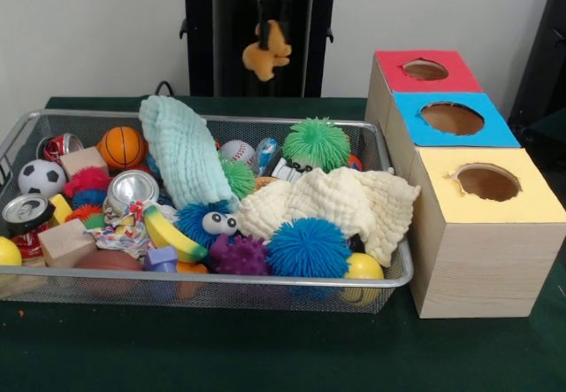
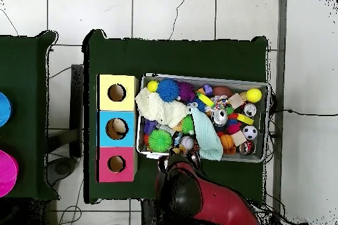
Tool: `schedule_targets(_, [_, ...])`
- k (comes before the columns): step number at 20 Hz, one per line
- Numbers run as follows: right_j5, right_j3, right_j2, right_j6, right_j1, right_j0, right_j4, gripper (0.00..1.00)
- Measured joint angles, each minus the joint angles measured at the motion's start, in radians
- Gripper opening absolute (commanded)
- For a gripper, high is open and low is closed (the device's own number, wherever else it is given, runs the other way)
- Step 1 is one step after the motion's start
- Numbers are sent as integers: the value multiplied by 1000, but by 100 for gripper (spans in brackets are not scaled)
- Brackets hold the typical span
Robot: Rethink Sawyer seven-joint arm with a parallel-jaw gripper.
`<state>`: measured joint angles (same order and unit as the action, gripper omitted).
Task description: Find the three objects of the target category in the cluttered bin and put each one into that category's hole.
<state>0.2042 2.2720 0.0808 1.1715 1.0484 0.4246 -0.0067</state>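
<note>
My gripper hangs high above the far rim of the wire-mesh bin and is shut on a plain tan-orange toy figure, which dangles below it. In the overhead view the red arm covers the gripper at the bin's near edge, and a bit of the orange figure shows there. The red-surround hole is at the far end of the wooden box, to the right of the gripper in the front view; it also shows in the overhead view. No other orange figure is visible in the clutter.
The bin holds a mint cloth, a cream cloth, a basketball, a soccer ball, cans and spiky balls. The blue-surround hole and the yellow-surround hole lie nearer the camera than the red one.
</note>
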Motion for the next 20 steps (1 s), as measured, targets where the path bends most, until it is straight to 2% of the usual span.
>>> schedule_targets(7, [116, 5, -124, 123, 87, -193, 52, 0])
schedule_targets(11, [180, 23, -181, 227, 121, -290, 105, 0])
schedule_targets(16, [171, 73, -210, 329, 128, -345, 151, 0])
schedule_targets(20, [126, 118, -231, 414, 120, -398, 178, 0])
